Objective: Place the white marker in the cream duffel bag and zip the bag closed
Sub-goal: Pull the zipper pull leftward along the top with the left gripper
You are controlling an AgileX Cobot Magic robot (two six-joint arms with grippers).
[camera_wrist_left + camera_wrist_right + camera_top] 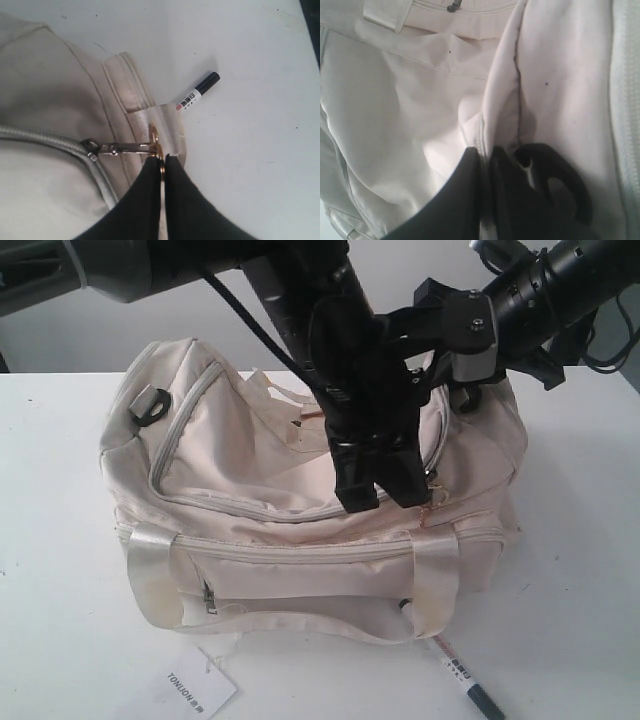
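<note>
1. The slim white marker with a dark cap (462, 677) is being supported by the white table (570, 570), at the near right corner of the soft cream fabric duffel bag (250, 470).
2. The gold zipper pull (156, 145) is being pinched by the left gripper (162, 162).
3. A bag fold is being pinched by the right gripper (486, 155).

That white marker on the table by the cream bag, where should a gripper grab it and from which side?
Grip the white marker by its exposed barrel just behind the dark cap. It lies flat on the table with its other end tucked under the cream duffel bag, so come straight down from above, jaws across its slim width, clear of the bag.
</note>
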